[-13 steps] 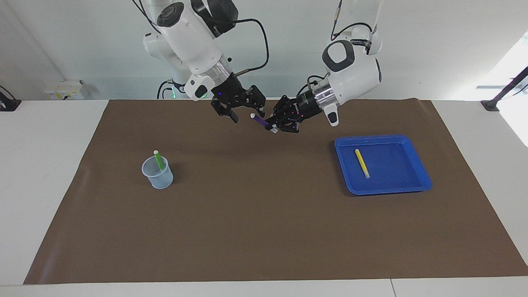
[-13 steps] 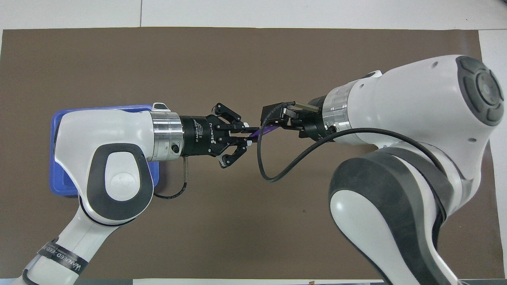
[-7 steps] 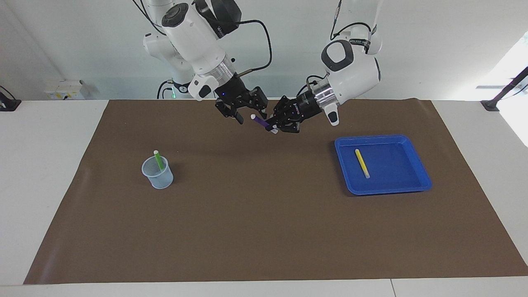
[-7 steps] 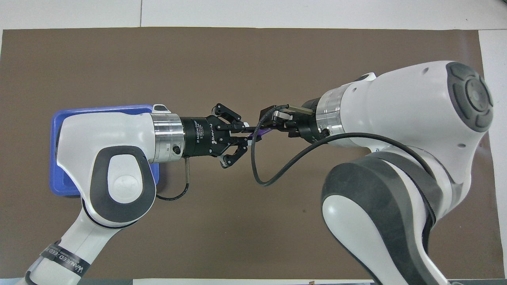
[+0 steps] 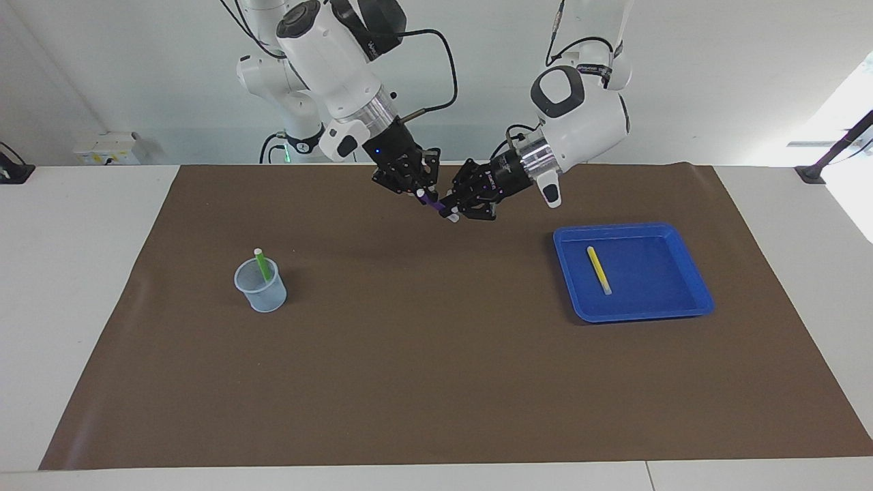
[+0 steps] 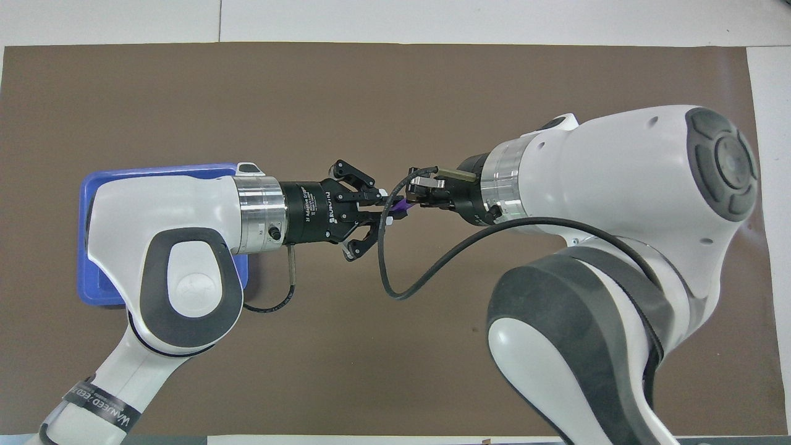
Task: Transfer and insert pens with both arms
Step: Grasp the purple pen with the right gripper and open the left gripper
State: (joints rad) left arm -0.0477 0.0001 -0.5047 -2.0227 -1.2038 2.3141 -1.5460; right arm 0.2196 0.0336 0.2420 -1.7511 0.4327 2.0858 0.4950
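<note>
Left claw [image 5: 451,206] and right claw [image 5: 417,190] both clench the purple pen [image 5: 431,202], tilted lengthwise between them.

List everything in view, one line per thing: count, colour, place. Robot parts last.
purple pen: 1, purple with pale ends, in the air over the mat, gripped by both grippers
green pen: 1, green with a pale tip, standing tilted in the cup
yellow pen: 1, yellow, lying in the tray
cup: 1, light blue, on the mat toward the right arm's end
tray: 1, blue, on the mat toward the left arm's end
mat: 1, brown, covering the table
table: 1, white
left gripper: 1, black, shut on the purple pen
right gripper: 1, black, shut on the purple pen's other end
</note>
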